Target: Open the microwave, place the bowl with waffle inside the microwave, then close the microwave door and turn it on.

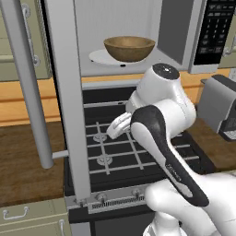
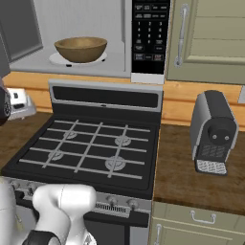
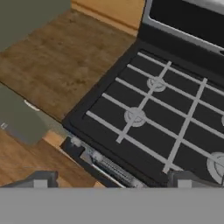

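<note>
from the left base view you can see the microwave door (image 1: 64,101) swung wide open, and the bowl (image 1: 129,48) sits on the white turntable (image 1: 99,57) inside the microwave (image 1: 138,23).

from the right base view the bowl (image 2: 80,49) is in there too. the waffle may be inside it, but you can't see over the rim.

in the hand view the gripper (image 3: 111,183) looks spread apart and holds nothing, above the stove (image 3: 166,113).

you have the door to close and the start button to press.

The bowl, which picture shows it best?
The right base view: the bowl sits unblocked on the white turntable inside the open microwave. The left base view has it too, beside the open door. The hand view faces the stove.
</note>
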Robot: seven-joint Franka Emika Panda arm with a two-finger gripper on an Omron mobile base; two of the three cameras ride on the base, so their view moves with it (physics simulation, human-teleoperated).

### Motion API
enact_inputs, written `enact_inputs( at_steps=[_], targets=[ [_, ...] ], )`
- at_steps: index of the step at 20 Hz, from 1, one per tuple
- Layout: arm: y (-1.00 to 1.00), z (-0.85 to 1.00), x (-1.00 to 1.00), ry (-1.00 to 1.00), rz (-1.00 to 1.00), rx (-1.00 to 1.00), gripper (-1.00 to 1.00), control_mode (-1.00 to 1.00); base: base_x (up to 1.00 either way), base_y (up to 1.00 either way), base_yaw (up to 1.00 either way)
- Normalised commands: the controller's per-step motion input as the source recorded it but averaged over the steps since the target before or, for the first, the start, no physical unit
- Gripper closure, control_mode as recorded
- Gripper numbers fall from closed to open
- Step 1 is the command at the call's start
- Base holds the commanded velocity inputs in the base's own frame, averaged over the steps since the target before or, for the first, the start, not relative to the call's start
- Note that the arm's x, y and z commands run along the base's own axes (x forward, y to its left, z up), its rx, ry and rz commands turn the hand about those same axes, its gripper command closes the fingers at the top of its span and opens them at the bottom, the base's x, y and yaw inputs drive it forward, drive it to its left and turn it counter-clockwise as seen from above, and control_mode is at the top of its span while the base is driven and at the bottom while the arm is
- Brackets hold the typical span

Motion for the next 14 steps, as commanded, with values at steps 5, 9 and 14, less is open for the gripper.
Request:
enact_inputs(
  at_steps=[5,9,14],
  targets=[
    [-0.15,-0.31,-0.74,-0.57,0.56,-0.39,-1.0,-1.0,0.0,0.0,0.0],
    [-0.03,-0.01,-1.0,-0.48,0.46,-0.2,-1.0,-1.0,0.0,0.0,0.0],
    [0.39,-0.07,-0.63,-0.44,0.34,-0.24,-1.0,-1.0,0.0,0.0,0.0]
  ],
)
